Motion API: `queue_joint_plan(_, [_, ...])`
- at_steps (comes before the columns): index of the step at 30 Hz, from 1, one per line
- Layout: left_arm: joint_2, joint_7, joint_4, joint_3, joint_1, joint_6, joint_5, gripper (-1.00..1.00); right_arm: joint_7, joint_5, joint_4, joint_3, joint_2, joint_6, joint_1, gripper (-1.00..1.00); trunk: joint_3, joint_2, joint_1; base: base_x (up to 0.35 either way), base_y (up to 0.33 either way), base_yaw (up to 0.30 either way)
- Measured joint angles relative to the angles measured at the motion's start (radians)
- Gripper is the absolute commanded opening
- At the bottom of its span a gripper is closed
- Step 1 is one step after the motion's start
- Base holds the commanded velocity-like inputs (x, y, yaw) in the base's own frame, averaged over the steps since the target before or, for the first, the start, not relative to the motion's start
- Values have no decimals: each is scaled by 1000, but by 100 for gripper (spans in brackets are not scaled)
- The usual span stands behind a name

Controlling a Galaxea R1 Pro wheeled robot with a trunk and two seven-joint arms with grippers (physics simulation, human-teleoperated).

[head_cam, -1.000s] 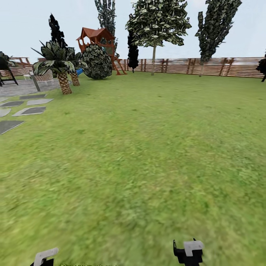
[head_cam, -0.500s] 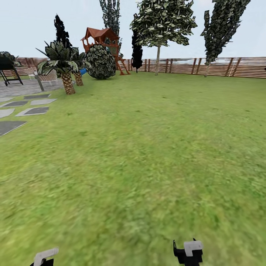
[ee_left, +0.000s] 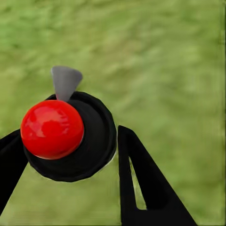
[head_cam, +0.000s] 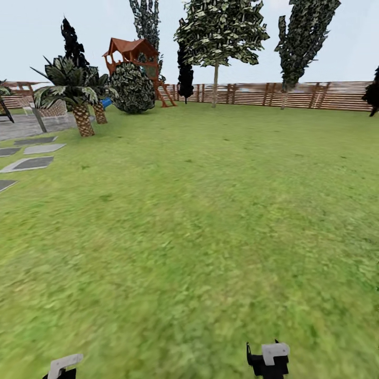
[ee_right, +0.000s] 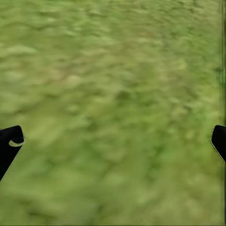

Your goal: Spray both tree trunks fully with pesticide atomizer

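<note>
Open lawn (head_cam: 210,210), far fence (head_cam: 316,95), palms (head_cam: 73,97), playhouse (head_cam: 131,55)

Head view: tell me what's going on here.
The robot stands on the garden lawn, facing a slatted wooden fence and a red-roofed play tower. Its right tool is open over grass. Between the fingers of the left tool sits a black round object topped by a red ball; whether it is gripped is unclear.
</note>
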Motion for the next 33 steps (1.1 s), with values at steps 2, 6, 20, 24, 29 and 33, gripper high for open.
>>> queue_joint_plan(2, [-2, 3, 0, 0, 0, 0, 0, -100, 0, 0, 0, 0, -1, 0, 0, 100, 0, 0, 0, 338, 0, -236])
queue_joint_plan(6, [-3, 9, 0, 0, 0, 1, 0, -100, 0, 1, 0, 1, 0, 0, 0, 100, 0, 0, 0, 338, 0, -51])
queue_joint_plan(20, [-3, 11, 1, 0, 0, 1, 2, -100, 2, 1, 2, 1, 0, 0, 0, 100, 0, 0, 0, 339, 0, -93])
queue_joint_plan(24, [-3, 11, 0, 0, 0, 0, 2, -100, 2, 1, 2, 1, 0, 0, 0, 100, 0, 0, 0, 339, 0, -6])
queue_joint_plan(29, [-3, 11, 1, 0, 0, 0, 2, -100, 2, 1, 21, 1, 0, 0, 0, 100, 0, 0, 0, 339, 0, 0])
queue_joint_plan(33, [-3, 11, 0, 0, 0, 0, 2, -100, 2, 2, 25, 1, 1, 0, 1, 100, 0, 0, 0, 339, 0, 0])
